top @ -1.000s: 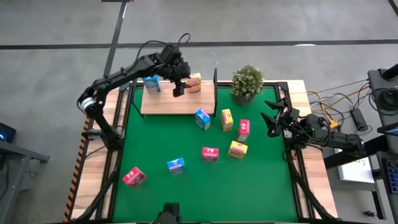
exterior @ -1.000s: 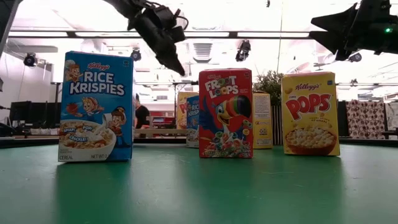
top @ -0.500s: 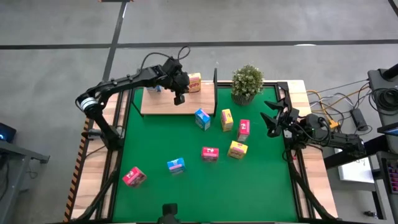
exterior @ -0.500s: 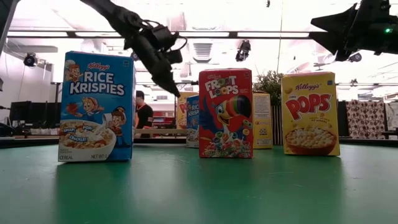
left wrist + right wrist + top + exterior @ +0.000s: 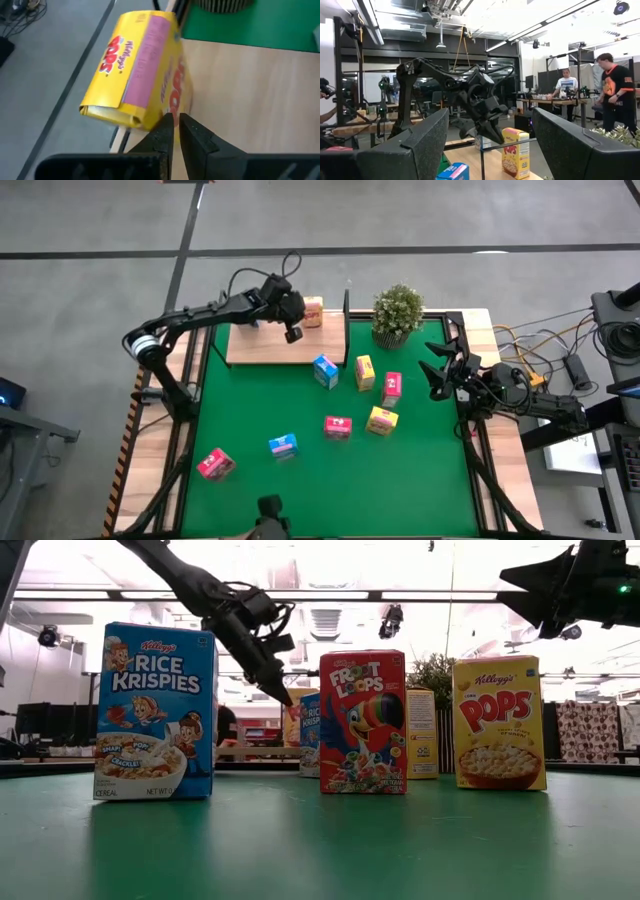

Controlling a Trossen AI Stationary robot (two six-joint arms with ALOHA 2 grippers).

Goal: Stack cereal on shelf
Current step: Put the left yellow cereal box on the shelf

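Left gripper [image 5: 291, 332] over the shelf [image 5: 285, 350], fingers nearly closed and holding nothing, tips just beside the yellow box [image 5: 137, 70] near the shelf's back edge. Right gripper [image 5: 437, 372] partly open and empty at the surface's right edge. Boxes: likely light, stiff thin card with slick print, easily tipped or dented; best pinched lightly across the two broad faces, mid-height.

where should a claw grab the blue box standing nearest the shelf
The blue box stands upright just off the shelf, a yellow box close beside it. Coming from above and closing across its two broad faces looks best, since the top is exposed.
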